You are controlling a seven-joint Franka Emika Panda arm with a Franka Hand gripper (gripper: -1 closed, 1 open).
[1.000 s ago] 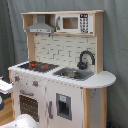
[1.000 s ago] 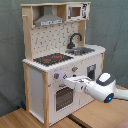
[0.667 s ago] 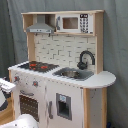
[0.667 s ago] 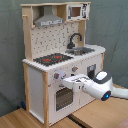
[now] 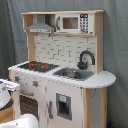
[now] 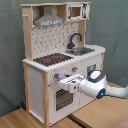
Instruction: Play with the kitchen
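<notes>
Kitchen (image 6: 65, 60) stands against a grey curtain (image 5: 117, 45) in both exterior views. The gripper (image 6: 64, 83) sits at the oven door's (image 6: 63, 97) top edge in the second exterior view; whether its jaws clasp anything, I cannot tell. Above lie the knobs (image 6: 56, 76), stovetop (image 6: 52, 58), faucet (image 6: 75, 39) and hood (image 6: 49, 20).

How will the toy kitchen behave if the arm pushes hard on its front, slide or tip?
The kitchen looks tall and narrow with a shelf and hood on top, so a high push could rock it. The gripper sits low, by the oven door, where sliding seems likelier. Its panels look rigid, probably light.
</notes>
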